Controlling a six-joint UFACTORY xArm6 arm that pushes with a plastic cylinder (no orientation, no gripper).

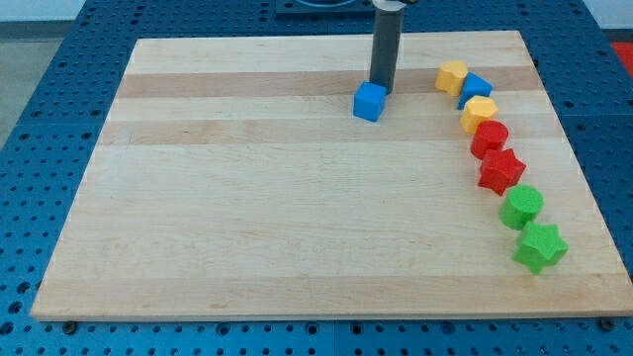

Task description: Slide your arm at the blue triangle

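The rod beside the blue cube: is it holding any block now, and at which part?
Nothing is held. My tip only stands at the top-right edge of the blue cube, touching or nearly so; the blue triangle lies apart, to the view's right.

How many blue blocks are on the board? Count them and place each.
2. A blue cube sits near the view's top centre, right beside my tip. A blue triangle is wedged between two yellow blocks at the view's upper right. None looks hidden.

Board (297,198): pale wood, on a blue pegboard (40,119)
Blue cube (369,101): near the top, centre
Right-side curve: yellow blocks (452,76) (479,112), red cylinder (489,136), red star (500,170), green cylinder (521,207), green star (540,246)
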